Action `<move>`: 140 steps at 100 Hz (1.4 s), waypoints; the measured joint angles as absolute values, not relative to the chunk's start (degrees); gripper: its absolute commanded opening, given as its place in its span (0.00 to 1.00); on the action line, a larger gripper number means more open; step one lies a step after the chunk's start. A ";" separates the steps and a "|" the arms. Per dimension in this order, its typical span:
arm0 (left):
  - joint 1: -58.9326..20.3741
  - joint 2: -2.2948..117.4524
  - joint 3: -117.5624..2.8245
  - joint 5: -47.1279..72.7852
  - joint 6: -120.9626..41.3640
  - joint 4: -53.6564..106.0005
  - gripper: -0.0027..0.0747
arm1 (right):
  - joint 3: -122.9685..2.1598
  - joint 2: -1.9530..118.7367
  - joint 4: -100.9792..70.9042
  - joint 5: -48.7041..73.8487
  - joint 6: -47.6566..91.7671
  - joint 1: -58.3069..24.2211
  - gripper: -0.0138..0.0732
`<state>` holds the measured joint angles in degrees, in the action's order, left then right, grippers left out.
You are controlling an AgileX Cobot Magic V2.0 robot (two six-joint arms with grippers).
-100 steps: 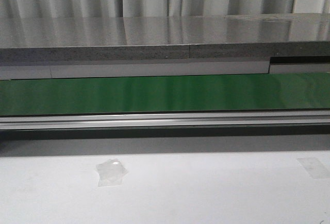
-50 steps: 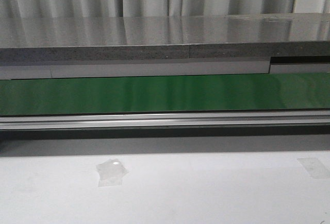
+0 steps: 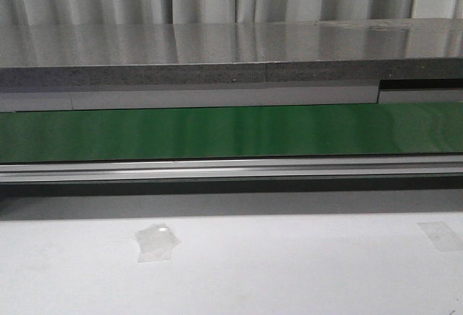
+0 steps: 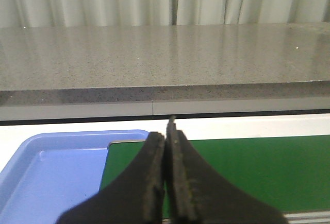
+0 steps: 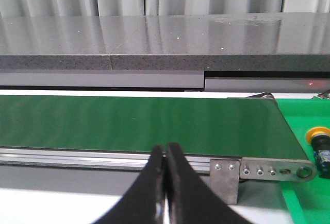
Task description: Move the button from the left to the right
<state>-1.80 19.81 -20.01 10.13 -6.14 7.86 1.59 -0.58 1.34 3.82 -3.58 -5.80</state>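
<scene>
Since the button (image 5: 319, 149) is seen only in the right wrist view, upright on a green surface beyond the end of the conveyor belt (image 5: 139, 122), the right pincer (image 5: 165, 154) is judged nearer; both it and the left pincer (image 4: 165, 141) are pressed together, empty.

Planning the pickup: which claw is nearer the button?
Right. The button shows only in the right wrist view, beyond the belt's end from the shut right claw. The left claw sees none.

Bare green belt (image 3: 231, 132) lies open; grey counter (image 3: 231, 61) walls its far side.
</scene>
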 measured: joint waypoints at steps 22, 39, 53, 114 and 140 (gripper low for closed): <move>-1.80 19.81 -20.01 10.13 -6.14 7.86 0.01 | 1.59 -0.58 1.34 3.82 -3.58 -5.80 0.08; -1.80 19.81 -20.01 10.01 -6.14 7.86 0.01 | 1.59 -0.58 1.34 3.82 -3.58 -5.80 0.08; -1.80 19.57 -19.71 9.55 -4.47 4.29 0.01 | 1.59 -0.58 1.34 3.82 -3.58 -5.80 0.08; -1.80 -0.03 -0.90 5.66 4.86 -5.08 0.01 | 1.59 -0.58 1.34 3.82 -3.70 -5.80 0.08; -1.80 -0.18 0.00 2.25 5.25 -5.08 0.01 | 1.59 -0.58 1.34 3.82 -3.70 -5.80 0.08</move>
<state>-1.80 -0.18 0.00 2.25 5.25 -5.08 1.59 -0.58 1.34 3.82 -3.70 -5.80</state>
